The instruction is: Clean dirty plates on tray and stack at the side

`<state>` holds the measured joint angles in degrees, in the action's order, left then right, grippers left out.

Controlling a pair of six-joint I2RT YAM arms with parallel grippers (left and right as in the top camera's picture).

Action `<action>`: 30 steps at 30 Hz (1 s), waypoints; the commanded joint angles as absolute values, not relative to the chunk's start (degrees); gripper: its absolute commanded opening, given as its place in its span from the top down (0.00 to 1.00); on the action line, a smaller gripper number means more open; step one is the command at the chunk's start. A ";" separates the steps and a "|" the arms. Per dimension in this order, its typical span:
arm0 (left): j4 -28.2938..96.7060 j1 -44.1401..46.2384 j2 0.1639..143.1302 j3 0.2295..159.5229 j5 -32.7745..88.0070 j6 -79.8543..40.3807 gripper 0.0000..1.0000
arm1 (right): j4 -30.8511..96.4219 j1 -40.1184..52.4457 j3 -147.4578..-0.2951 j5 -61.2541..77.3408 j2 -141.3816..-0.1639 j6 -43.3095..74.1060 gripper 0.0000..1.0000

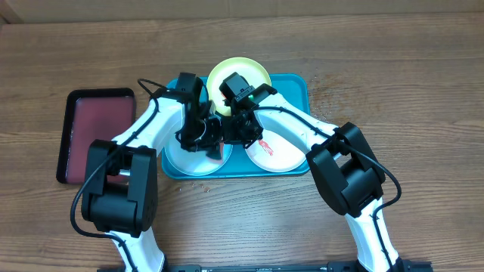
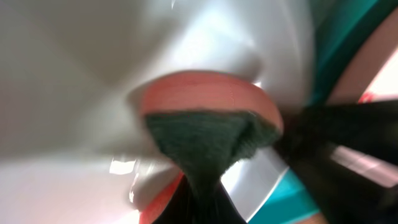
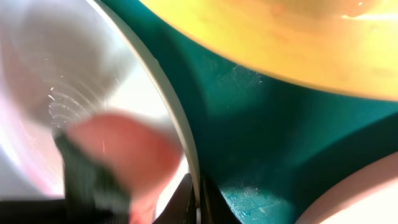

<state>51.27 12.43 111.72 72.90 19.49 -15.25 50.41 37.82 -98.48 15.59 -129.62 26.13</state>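
Yellow-green plate [image 1: 257, 74] at far edge of turquoise tray [image 1: 299, 85] on desk [image 1: 416, 68], light blue plate [image 1: 181, 159] near-left, white plate [image 1: 276, 155], red-smeared, near-right. Left end effector [image 2: 202, 205] clamped on pink-and-green sponge [image 2: 205, 99], pressed into light blue plate. Right end effector [image 3: 198, 202] pinched shut, seemingly on that plate's rim; view blurred.

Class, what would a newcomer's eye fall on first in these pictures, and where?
First, the huddle over the turquoise tray at mid-table: the left claw presses a pink-and-green sponge into the light blue plate, whose rim the right claw pinches. Next, the yellow-green plate at the tray's far edge and the red smears on the white plate.
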 commanded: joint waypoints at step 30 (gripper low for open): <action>34.15 13.32 112.84 73.28 11.18 -23.14 0.96 | 50.68 38.30 -98.59 14.26 -131.72 25.32 0.96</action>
<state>34.39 12.99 111.79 73.08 -4.10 -21.89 50.22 38.02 -98.54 15.66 -129.69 26.35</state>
